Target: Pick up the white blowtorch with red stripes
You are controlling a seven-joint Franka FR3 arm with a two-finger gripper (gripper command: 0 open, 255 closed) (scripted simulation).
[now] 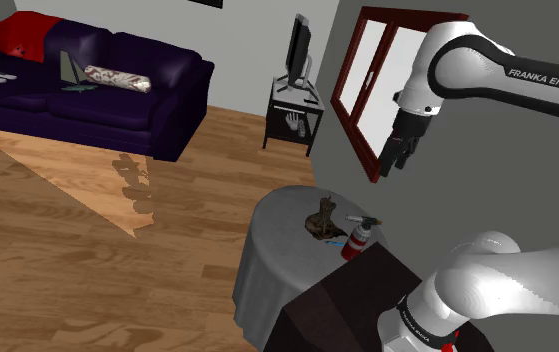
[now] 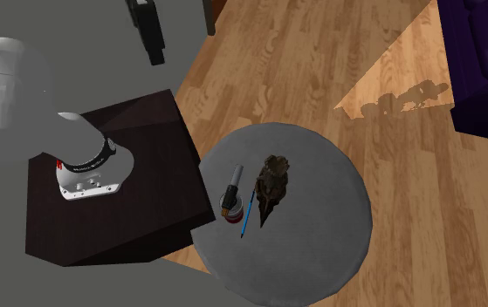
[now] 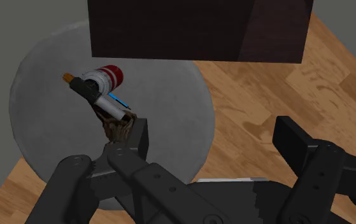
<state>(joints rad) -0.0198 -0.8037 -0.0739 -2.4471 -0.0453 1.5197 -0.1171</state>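
Observation:
The blowtorch (image 1: pixel 358 238), white with red stripes and a dark nozzle, stands on the round grey table (image 1: pixel 272 250) close to the dark stand. It is also on the table in the second exterior view (image 2: pixel 231 202) and the wrist view (image 3: pixel 103 86). My black gripper (image 1: pixel 397 155) hangs high above the table, well clear of the torch. In the wrist view its fingers (image 3: pixel 138 137) stand wide apart with nothing between them, so the gripper (image 3: pixel 216 140) is open. The gripper (image 2: pixel 150 35) sits near the second exterior view's top edge.
A brown figurine (image 2: pixel 271 185) and a thin blue pen (image 2: pixel 249 211) lie right beside the torch. The dark stand box (image 2: pixel 102 174) borders the table. A purple sofa (image 1: pixel 87 80) and a TV stand (image 1: pixel 295 110) sit far off on the wooden floor.

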